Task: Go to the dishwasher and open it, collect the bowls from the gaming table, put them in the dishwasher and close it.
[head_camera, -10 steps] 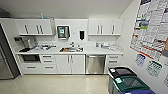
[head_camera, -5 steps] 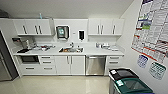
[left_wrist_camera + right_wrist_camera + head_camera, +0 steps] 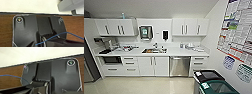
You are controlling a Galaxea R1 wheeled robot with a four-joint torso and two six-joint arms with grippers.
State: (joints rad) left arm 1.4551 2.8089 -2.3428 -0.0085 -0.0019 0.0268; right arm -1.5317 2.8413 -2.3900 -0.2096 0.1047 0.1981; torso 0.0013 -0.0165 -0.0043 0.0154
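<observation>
Kitchenette wall ahead. Dishwasher (image 3: pixel 179 66), steel front shut, sits lower centre-right of frame, under counter (image 3: pixel 184 53), right of sink (image 3: pixel 154 51). Bar handle runs horizontal along door top. Gripper state cannot be told; neither arm clearly nearer.

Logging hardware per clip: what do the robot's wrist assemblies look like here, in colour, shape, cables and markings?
In each wrist view a wide dark plate with rounded corners and a pale outline carries round fittings near its corners. A thin blue cable loops across each. Below sits a dark jointed bar with a metallic ring. The fingers cannot be made out.
</observation>
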